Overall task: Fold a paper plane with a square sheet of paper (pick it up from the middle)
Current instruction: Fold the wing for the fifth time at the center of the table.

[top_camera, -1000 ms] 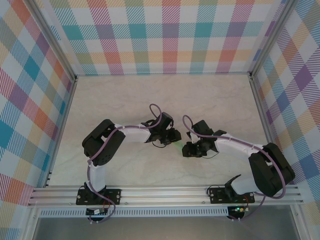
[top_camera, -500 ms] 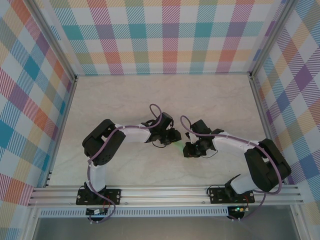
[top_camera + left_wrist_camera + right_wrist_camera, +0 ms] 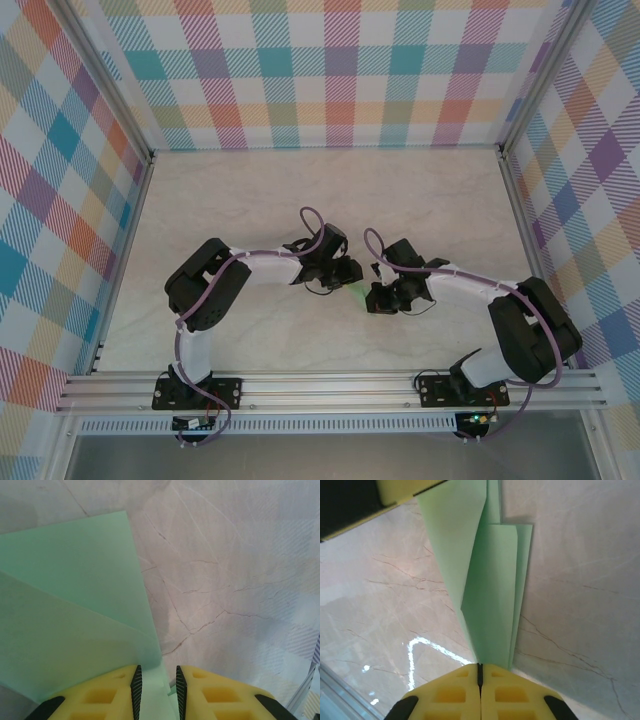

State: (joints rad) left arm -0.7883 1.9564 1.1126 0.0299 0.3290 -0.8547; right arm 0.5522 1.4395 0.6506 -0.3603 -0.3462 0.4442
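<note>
The paper plane (image 3: pixel 356 290) is a pale mint-green folded sheet between both grippers near the table's middle. In the left wrist view its folded layers (image 3: pixel 75 605) spread to the left and run down between the pads of my left gripper (image 3: pixel 156 690), which is part open around them. In the right wrist view the narrow folded end (image 3: pixel 492 590) comes straight out of the seam of my right gripper (image 3: pixel 480 672), whose jaws are pressed together on it. A yellow finger of the left gripper (image 3: pixel 400 490) sits at the paper's far end.
The table is pale marble (image 3: pixel 300 190) with thin dark veins. Checked walls (image 3: pixel 330 70) close it in at the back and both sides, and an aluminium rail (image 3: pixel 330 385) runs along the near edge. Both arms (image 3: pixel 250 268) bend inward to the centre.
My right gripper has closed onto the paper's end, and its arm shifted slightly left toward the left gripper. The left arm has stayed put.
</note>
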